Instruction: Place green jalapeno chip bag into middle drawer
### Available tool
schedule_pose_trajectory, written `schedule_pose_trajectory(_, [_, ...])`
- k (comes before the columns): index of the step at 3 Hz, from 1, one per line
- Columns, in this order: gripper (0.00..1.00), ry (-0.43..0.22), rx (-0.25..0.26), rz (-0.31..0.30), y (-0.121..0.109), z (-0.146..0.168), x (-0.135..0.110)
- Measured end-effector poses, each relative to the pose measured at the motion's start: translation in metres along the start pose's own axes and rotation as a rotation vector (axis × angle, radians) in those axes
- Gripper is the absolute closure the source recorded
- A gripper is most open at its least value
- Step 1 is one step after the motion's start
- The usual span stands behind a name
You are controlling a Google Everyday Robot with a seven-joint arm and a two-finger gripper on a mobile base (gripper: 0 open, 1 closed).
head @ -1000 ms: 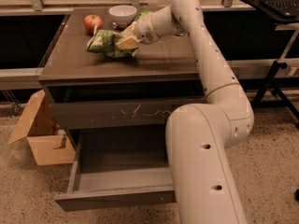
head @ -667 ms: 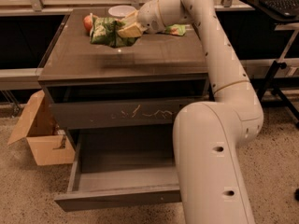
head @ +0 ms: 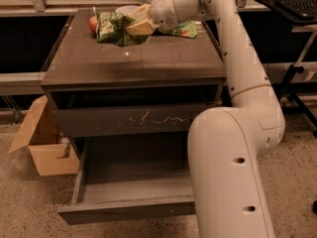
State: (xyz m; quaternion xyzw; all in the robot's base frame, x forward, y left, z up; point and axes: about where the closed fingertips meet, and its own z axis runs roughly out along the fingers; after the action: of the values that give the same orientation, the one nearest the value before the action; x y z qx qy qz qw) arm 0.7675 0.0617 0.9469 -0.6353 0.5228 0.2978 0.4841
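We see a dark wooden cabinet top (head: 133, 58) carrying a red apple (head: 92, 25) at its back left, a white bowl (head: 126, 9) at the rear edge, and a brighter green bag (head: 185, 30) lying flat at the back right. Over the back of that top the gripper (head: 134, 28) clamps the green jalapeno chip bag (head: 110, 28), which partly hides the apple. The cabinet stands on a speckled floor (head: 20, 202), where an open cardboard box (head: 44, 148) sits just beside its left side.

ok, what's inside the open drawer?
Bare floor in the middle drawer; right side hidden by the arm. Gripper holds green jalapeno chip bag above the tabletop.
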Motion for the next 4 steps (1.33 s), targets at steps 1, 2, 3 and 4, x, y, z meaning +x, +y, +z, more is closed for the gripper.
schedule_pose_trajectory(1, [1.00,-0.019,-0.044,-0.013,0.012,0.004,-0.009])
schedule_pose_trajectory(2, [1.00,-0.041,-0.156,-0.066,0.052,0.003,-0.045])
schedule_pose_trajectory(3, [1.00,-0.030,-0.216,-0.088,0.089,0.002,-0.065])
schedule_pose_trajectory(4, [1.00,-0.025,-0.098,-0.072,0.121,-0.045,-0.094])
